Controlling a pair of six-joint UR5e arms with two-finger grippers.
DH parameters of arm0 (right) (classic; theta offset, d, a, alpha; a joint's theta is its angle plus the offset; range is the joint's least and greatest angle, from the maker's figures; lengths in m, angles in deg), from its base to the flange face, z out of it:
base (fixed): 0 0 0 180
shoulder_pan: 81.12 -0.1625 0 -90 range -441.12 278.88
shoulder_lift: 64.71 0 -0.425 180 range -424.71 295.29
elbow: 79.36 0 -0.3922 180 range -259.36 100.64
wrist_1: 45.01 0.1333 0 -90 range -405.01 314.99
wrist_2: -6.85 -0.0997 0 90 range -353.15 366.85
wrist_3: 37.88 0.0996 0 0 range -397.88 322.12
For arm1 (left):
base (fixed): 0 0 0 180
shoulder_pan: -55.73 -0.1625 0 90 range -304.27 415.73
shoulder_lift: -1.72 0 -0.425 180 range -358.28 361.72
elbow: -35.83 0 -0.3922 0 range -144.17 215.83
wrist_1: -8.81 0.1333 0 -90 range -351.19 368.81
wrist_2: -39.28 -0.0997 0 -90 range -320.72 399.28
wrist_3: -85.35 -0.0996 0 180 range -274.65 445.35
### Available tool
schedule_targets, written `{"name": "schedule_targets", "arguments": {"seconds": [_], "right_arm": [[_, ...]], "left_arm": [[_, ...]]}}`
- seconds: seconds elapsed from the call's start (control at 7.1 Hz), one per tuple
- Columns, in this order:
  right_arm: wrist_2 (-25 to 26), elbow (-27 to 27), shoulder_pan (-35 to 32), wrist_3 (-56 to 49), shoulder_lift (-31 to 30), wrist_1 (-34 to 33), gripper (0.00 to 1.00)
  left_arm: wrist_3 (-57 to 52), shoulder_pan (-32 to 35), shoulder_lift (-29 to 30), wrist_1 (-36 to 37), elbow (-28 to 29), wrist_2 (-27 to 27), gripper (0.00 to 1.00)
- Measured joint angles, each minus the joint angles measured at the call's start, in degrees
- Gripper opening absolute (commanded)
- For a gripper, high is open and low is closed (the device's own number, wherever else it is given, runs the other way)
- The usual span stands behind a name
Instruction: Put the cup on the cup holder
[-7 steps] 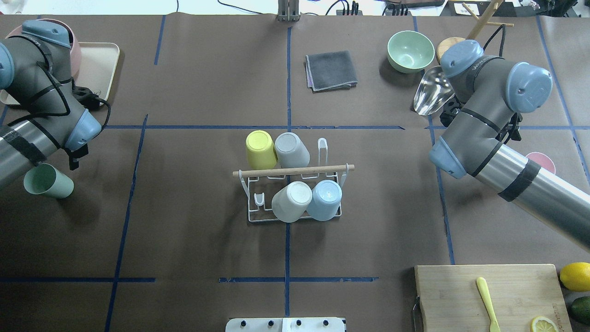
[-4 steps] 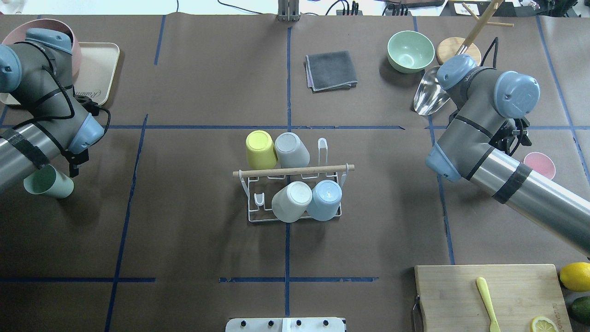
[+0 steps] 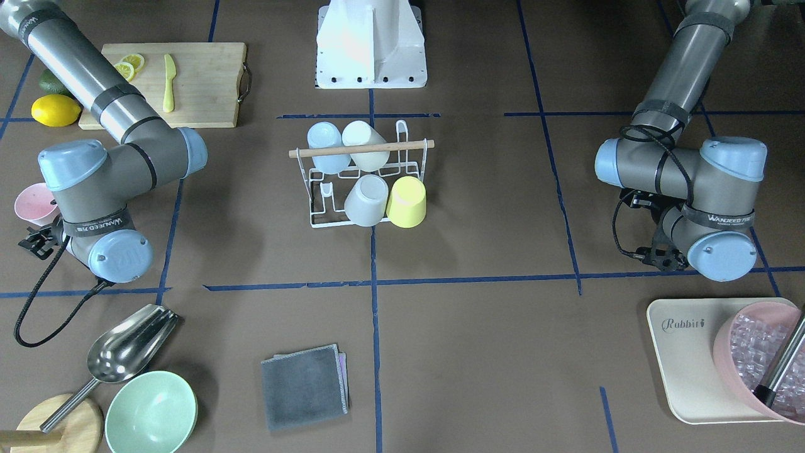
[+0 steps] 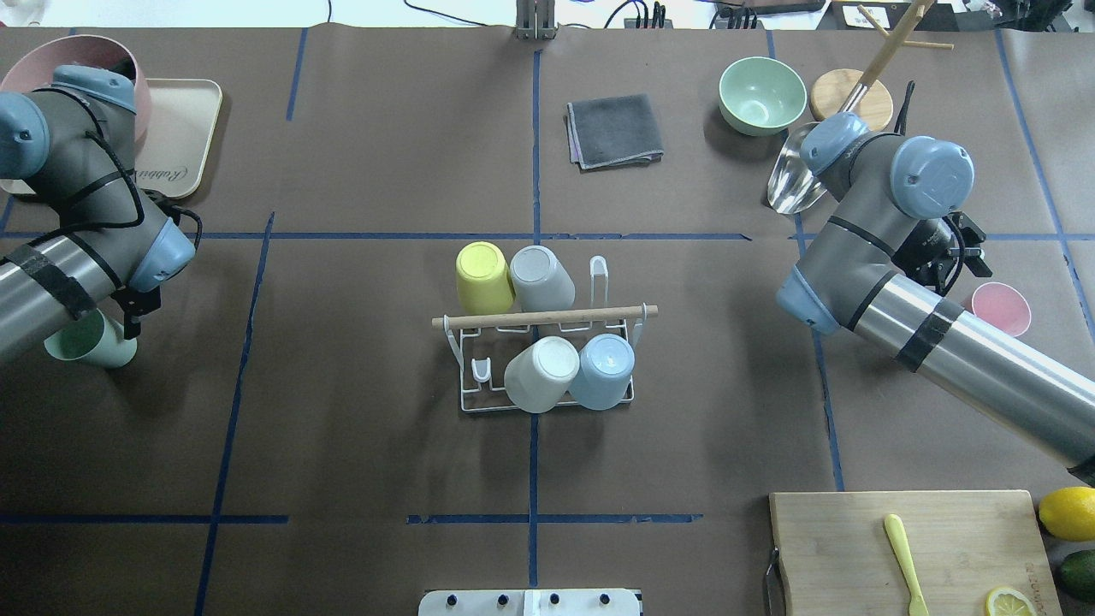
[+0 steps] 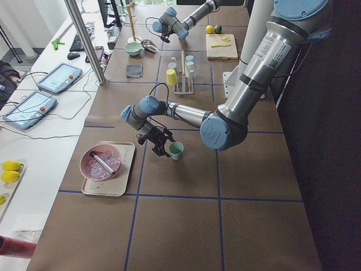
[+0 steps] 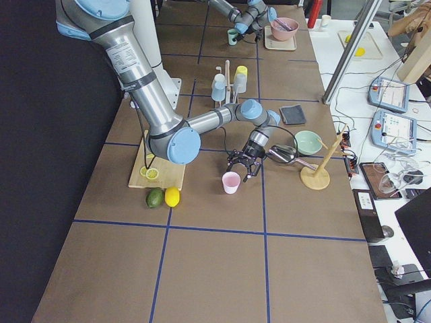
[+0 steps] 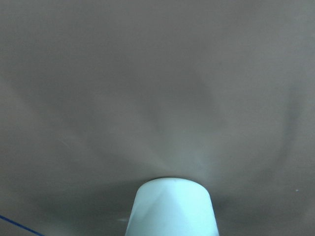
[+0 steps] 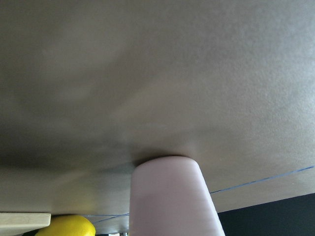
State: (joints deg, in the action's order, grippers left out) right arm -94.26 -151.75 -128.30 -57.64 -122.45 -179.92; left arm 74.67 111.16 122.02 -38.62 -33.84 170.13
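Observation:
The white wire cup holder [image 4: 466, 364] with a wooden rod handle stands mid-table and carries yellow, grey, white and blue cups upside down; it also shows in the front view [image 3: 314, 201]. A green cup [image 4: 98, 346] stands upright at the table's left. My left gripper [image 4: 135, 315] is low beside it, open and empty; the cup fills the bottom of the left wrist view [image 7: 172, 209]. A pink cup [image 4: 1001, 306] stands at the right. My right gripper [image 4: 971, 248] is open and empty just behind it; the cup shows in the right wrist view [image 8: 170, 196].
A green bowl [image 4: 761, 94], a steel scoop [image 4: 796, 180] and a wooden stand [image 4: 851, 85] sit at the far right. A grey cloth [image 4: 614, 130] lies behind the rack. A cutting board [image 4: 855, 547] and a lemon [image 4: 1068, 512] are near right; a tray [image 4: 184, 128] is far left.
My right wrist has swung towards the pink cup, which now shows more fully from above. My left wrist has moved down closer to the green cup.

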Motion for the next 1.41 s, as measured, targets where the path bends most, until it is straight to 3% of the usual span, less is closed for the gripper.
{"name": "schedule_targets", "arguments": {"seconds": [0.7, 0.85, 0.99, 1.13, 1.27, 1.41], "right_arm": [[1.48, 2.40, 0.71, 0.59, -0.81, -0.35, 1.00], [1.68, 2.70, 0.74, 0.55, -1.01, -0.35, 1.00], [1.75, 2.86, 0.75, 0.50, -1.15, -0.37, 0.96], [1.78, 2.91, 0.77, 0.46, -1.19, -0.41, 0.74], [1.77, 2.91, 0.77, 0.30, -1.21, -0.47, 0.44], [1.74, 2.79, 0.75, 0.00, -1.21, -0.56, 0.19]], "left_arm": [[-0.03, -2.18, -1.05, 1.61, 0.70, 0.06, 1.00], [-0.06, -2.28, -1.31, 1.63, 1.04, 0.13, 0.59], [-0.10, -2.31, -1.41, 1.63, 1.20, 0.24, 0.13], [-0.12, -2.33, -1.42, 1.91, 1.23, 0.40, 0.01], [-0.12, -2.33, -1.46, 2.56, 1.14, 0.88, 0.00], [-0.13, -2.23, -1.47, 3.21, 0.89, 1.50, 0.00]]}}
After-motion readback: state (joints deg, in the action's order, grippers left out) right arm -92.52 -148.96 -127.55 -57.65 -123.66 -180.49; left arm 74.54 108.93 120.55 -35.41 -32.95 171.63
